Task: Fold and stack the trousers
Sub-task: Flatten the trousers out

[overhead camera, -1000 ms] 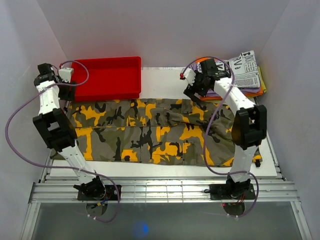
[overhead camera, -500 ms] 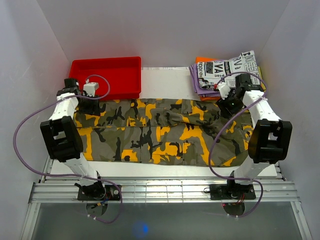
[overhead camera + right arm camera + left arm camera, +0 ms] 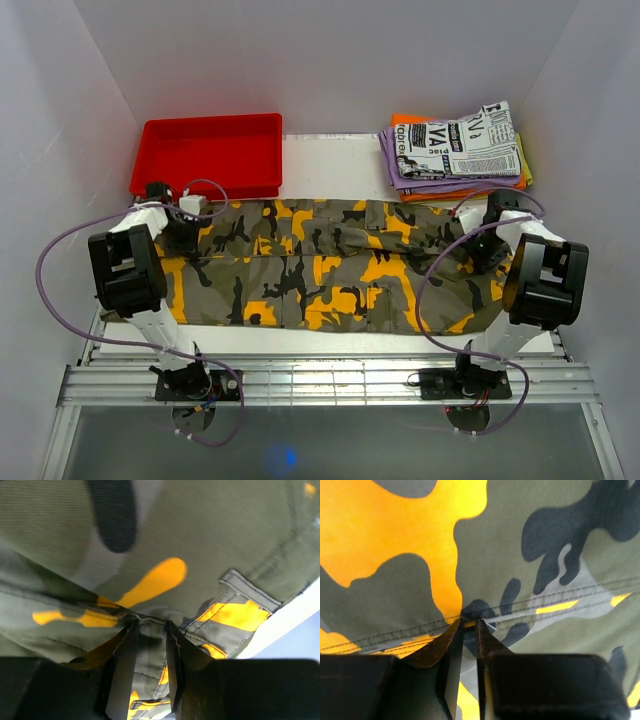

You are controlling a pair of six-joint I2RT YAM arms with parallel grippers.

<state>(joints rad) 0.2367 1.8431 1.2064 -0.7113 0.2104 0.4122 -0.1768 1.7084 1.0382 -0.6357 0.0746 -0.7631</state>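
Observation:
The camouflage trousers (image 3: 320, 265) lie spread flat across the white table, legs to the left and waist to the right. My left gripper (image 3: 183, 240) is down on the hem end at the left. In the left wrist view the cloth (image 3: 545, 555) fills the frame, and the gripper (image 3: 469, 622) has its jaws nearly together on the cloth by a seam. My right gripper (image 3: 487, 252) presses on the waist end. In the right wrist view its jaws (image 3: 150, 624) are part open on the waistband cloth (image 3: 210, 530) next to a belt loop.
A red tray (image 3: 210, 122) stands at the back left, just behind the left gripper. A stack of folded garments (image 3: 455, 150), newspaper print on top of purple and orange, lies at the back right. White walls close in on both sides.
Both arms came forward and down from the back of the table onto the ends of the trousers. Both grippers closed from wide to slightly open.

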